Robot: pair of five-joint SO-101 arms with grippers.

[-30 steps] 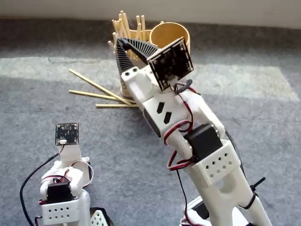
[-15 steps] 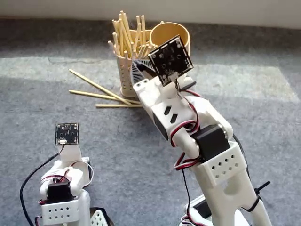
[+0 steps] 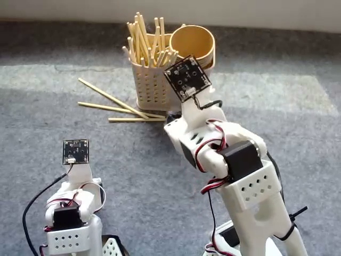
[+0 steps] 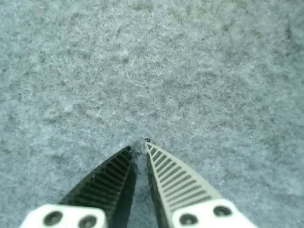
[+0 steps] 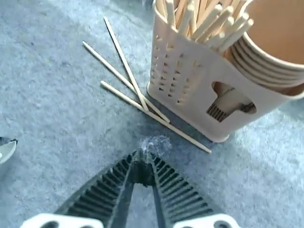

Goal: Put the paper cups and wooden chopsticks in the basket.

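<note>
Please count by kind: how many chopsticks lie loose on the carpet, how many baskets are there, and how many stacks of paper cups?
Loose chopsticks on the carpet: 3
Basket: 1
Stack of paper cups, standing in the basket: 1
Total: 5

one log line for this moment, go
left gripper shut, empty | right gripper shut, empty | three chopsticks on carpet beside basket | paper cups in basket
</note>
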